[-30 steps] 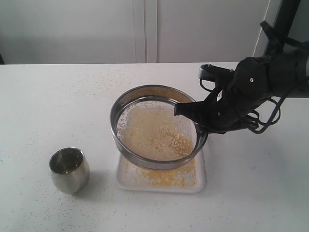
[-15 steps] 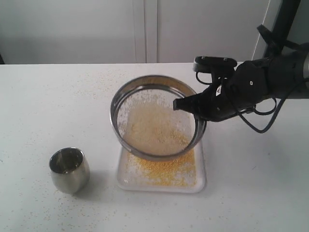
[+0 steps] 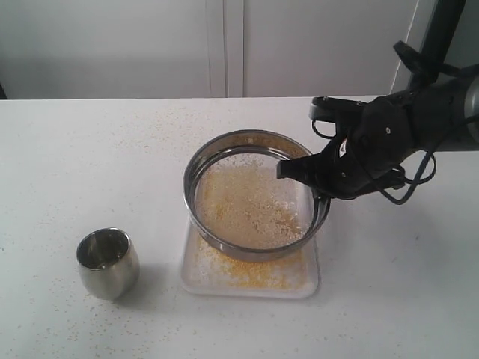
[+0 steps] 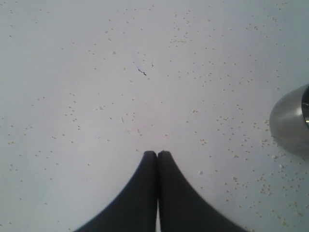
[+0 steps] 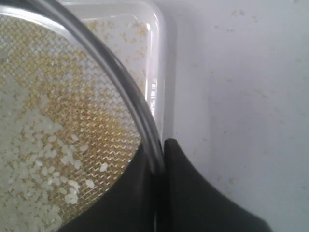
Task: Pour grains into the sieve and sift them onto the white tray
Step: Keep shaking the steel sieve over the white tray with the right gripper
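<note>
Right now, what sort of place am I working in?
Likely a test bench, not a kitchen: bare white tabletop scattered with yellow grains, blank pale wall panels behind, only a round steel mesh sieve, flat white tray and small steel cup.

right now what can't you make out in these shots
- White tray: far half hidden under the sieve, exterior view.
- Cup: cut by the frame edge, left wrist view; its inside is too small to read in the exterior view.
- Left pincer: only its tips show; absent from the exterior view.
- Part of the sieve's rim: covered by the right pincer.
</note>
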{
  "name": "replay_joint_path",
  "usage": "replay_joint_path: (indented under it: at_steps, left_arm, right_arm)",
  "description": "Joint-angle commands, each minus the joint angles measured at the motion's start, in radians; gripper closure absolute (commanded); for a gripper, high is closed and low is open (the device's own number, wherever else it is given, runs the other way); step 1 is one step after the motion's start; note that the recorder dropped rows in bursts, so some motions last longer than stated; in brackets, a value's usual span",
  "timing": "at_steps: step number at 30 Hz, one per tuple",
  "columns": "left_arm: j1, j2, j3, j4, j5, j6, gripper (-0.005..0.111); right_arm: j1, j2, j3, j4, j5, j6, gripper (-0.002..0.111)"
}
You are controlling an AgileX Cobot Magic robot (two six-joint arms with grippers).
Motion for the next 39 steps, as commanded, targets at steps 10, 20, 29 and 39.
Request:
replay_joint_path:
  at_steps: [10, 20, 29, 39]
  left_arm:
    - [0.002, -0.009, -0.004, -0.002, 0.012, -0.003, 0.107]
    - [0.002, -0.009, -0.004, -0.002, 0.012, -0.003, 0.107]
    - [0.002, -0.009, -0.004, -0.002, 0.012, -0.003, 0.107]
    - [0.002, -0.009, -0.004, -0.002, 0.012, -0.003, 0.107]
  right_arm:
    - [0.001, -0.003, -0.006, 0.031, -0.036, 0.034, 0.108]
    - [0.001, -0.009, -0.006, 0.077, 0.084, 0.026, 0.108]
    - [0.001, -0.003, -0.017, 0.062, -0.171, 0.008, 0.108]
    - [0.0, -0.014, -0.035, 0.002, -0.23, 0.018, 0.108]
